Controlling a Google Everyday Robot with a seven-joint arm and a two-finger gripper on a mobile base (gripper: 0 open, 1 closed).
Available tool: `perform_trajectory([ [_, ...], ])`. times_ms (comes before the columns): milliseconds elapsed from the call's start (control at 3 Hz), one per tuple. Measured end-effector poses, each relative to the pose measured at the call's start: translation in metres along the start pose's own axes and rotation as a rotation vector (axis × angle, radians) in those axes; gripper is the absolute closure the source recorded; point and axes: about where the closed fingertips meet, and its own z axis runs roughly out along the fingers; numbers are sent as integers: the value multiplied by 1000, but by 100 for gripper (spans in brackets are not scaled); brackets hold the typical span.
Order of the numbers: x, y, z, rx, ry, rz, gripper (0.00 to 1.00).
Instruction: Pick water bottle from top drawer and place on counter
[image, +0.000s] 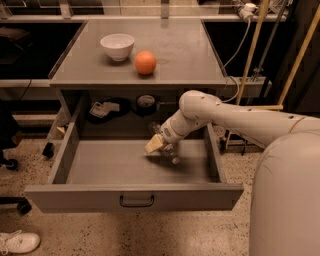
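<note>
Plastic that crinkled may be squeezed out of a poor hold, so the bottle (170, 153), low in the drawer (110, 164) at the gripper (154, 144), whose grasp cannot be told, could be dropped before the counter (187, 52) is reached.

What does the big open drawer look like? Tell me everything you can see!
The top drawer is a wide, shallow grey box, metal by its look, pulled out below the counter. Its flat front panel has a dark curved handle at the middle. Toward the right, the robot's end effector reaches down inside it, right by a small clear water bottle on the drawer floor.
</note>
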Motion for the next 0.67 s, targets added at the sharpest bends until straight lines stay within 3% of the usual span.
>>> perform_trajectory([
  [333, -4, 2, -7, 0, 0, 0, 60],
  [667, -6, -25, -41, -23, -42, 33, 84],
])
